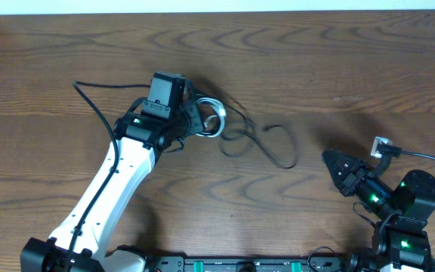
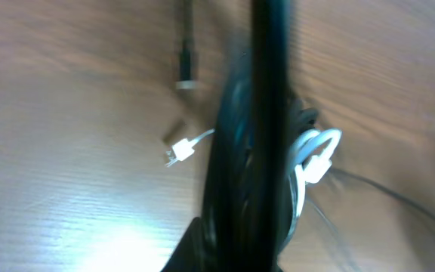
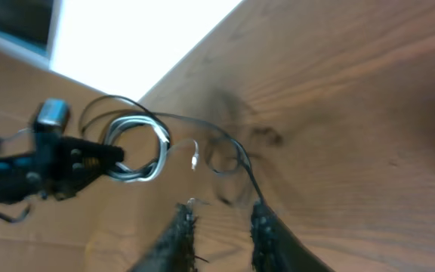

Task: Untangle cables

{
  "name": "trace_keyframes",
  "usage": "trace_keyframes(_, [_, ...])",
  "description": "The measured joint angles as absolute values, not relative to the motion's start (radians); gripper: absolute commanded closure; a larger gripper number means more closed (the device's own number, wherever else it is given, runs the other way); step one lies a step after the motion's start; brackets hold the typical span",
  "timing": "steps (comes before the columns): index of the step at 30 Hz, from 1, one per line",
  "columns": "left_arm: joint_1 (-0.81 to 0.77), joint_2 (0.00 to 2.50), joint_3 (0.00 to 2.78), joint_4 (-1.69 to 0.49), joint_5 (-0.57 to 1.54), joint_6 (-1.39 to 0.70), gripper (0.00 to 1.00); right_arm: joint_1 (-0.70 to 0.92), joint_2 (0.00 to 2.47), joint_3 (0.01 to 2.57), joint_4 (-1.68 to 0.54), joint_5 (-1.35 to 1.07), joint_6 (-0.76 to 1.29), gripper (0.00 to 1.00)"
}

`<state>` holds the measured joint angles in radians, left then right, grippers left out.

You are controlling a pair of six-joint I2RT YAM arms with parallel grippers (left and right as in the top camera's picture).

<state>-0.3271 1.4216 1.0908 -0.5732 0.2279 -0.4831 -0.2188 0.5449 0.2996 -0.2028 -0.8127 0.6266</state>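
My left gripper (image 1: 201,121) is shut on a bunched coil of cables, a white cable (image 1: 215,119) wound together with black ones. From it, black cables (image 1: 266,140) trail to the right in loose loops on the table. In the blurred left wrist view a dark bundle (image 2: 251,174) fills the middle, with the white cable (image 2: 316,155) beside it, a white plug (image 2: 177,153) and a black plug (image 2: 187,75) lying on the wood. My right gripper (image 1: 331,161) is open and empty, to the right of the loops. The right wrist view shows its fingers (image 3: 221,221) apart, pointing at the coil (image 3: 136,155).
The wooden table (image 1: 338,68) ends at a white strip along the far edge. A thin black wire (image 1: 89,94) arcs beside the left arm. A small white tag (image 1: 381,146) sits on the right arm.
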Motion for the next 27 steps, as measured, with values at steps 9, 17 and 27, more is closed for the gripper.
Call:
trace_keyframes(9, [-0.33, 1.422, 1.091, -0.579, 0.479, -0.2, 0.92, -0.214, 0.545, 0.3, -0.25, -0.827, 0.592, 0.49])
trace_keyframes(17, [-0.33, 1.422, 1.091, -0.58, 0.514, -0.479, 0.92, -0.139, 0.545, 0.3, -0.273, -0.891, 0.596, 0.38])
trace_keyframes(27, [-0.381, 1.422, 1.091, -0.557, 0.522, -0.904, 0.92, -0.031, 0.545, 0.3, -0.273, -0.884, 0.79, 0.42])
